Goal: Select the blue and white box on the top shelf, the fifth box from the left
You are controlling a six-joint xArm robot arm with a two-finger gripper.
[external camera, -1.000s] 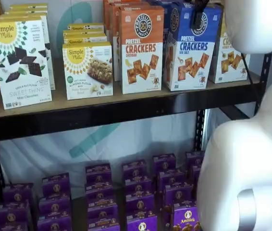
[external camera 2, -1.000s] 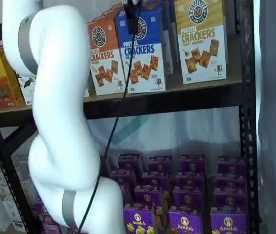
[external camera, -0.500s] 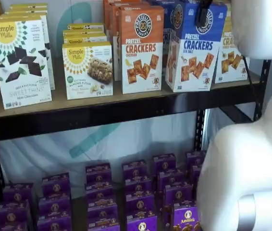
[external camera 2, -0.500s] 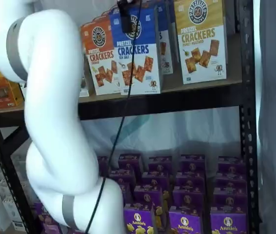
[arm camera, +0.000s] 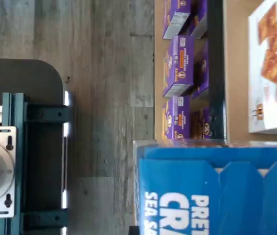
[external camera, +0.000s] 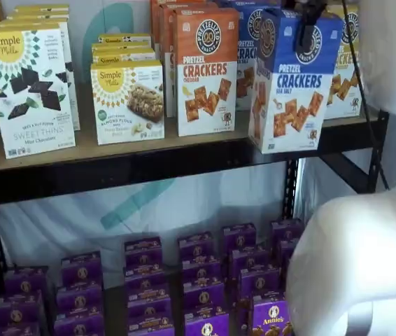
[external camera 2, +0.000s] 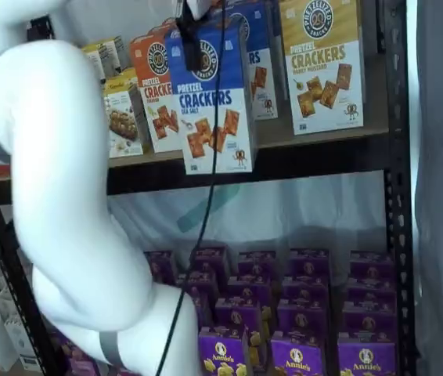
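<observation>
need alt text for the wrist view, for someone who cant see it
Seen from above, the top of the blue and white box fills one corner of the picture, with parts of its white lettering showing. Beyond it lie a grey wood-look floor, purple boxes on a lower shelf, and a white box picturing brown crackers on the tan top shelf.
</observation>
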